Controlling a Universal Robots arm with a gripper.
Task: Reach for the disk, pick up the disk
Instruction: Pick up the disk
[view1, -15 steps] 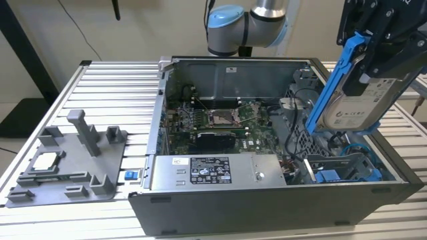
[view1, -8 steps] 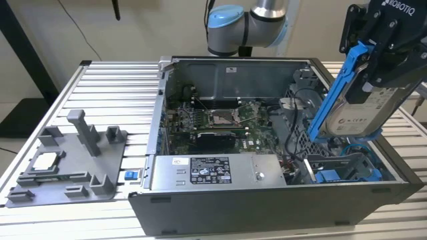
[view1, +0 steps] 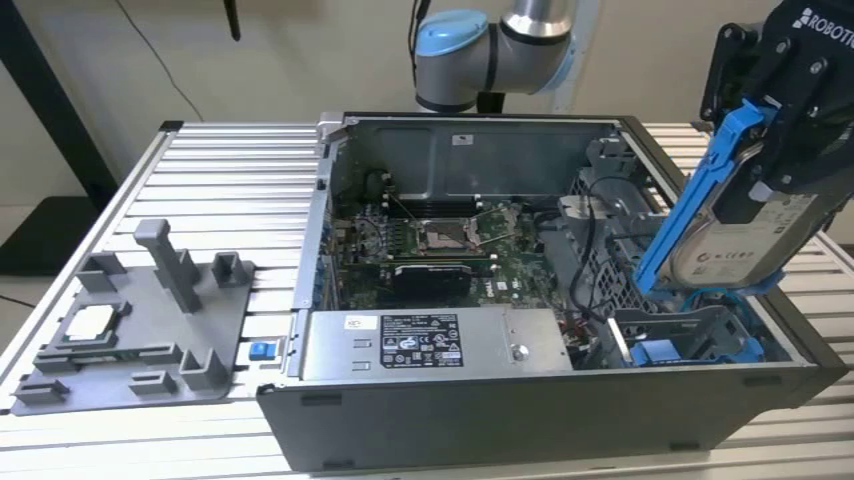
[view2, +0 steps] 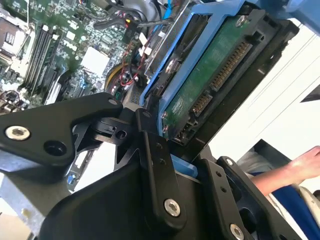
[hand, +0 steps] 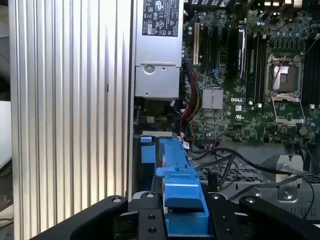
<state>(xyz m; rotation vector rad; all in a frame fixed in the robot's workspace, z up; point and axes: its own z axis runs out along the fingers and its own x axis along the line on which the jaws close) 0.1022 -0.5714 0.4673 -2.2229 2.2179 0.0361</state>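
Note:
My gripper (view1: 771, 170) is shut on the disk (view1: 742, 238), a silver-grey drive with a white label in a bright blue bracket. In the exterior view the disk hangs tilted, almost on edge, above the case's corner on the exterior view's right, over the blue drive bay (view1: 694, 342). In the second wrist view the disk's green circuit-board underside (view2: 216, 70) and connector run away from the black fingers (view2: 156, 170). In the first wrist view the blue bracket (hand: 182, 197) sits between the two fingers (hand: 150, 216).
The open computer case (view1: 534, 420) holds the motherboard (view1: 441, 240) and a metal box with a black-and-white label (view1: 427, 345). A grey fixture tray (view1: 134, 330) with a small silver chip (view1: 91, 322) lies on the exterior view's left. A person's hand (view2: 300, 167) is nearby.

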